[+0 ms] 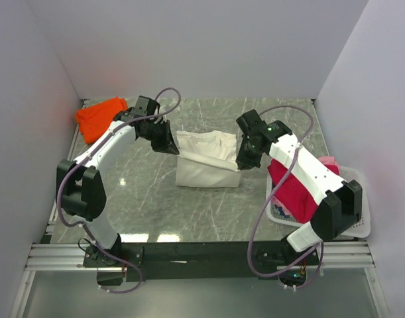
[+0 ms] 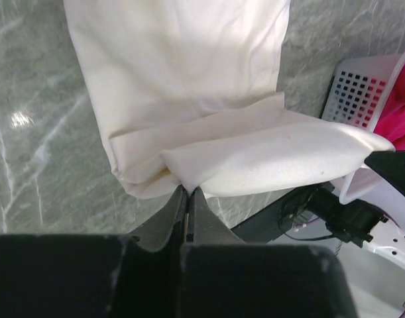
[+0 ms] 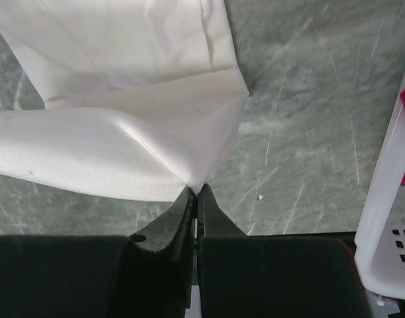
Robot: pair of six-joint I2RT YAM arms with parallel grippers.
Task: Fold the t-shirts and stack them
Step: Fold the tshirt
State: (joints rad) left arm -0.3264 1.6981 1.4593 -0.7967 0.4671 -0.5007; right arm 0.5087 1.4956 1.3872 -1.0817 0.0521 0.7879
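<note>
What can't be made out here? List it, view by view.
- Top view: both jaws' grip points on the cream t-shirt, hidden by the wrists.
- Top view: how many shirts the basket holds; the right arm covers them.
- Right wrist view: basket contents, cut off by the right edge.

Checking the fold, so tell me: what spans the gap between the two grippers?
The cream shirt: left gripper and right gripper each pinch an end of its lifted edge, clearest in the top view.
</note>
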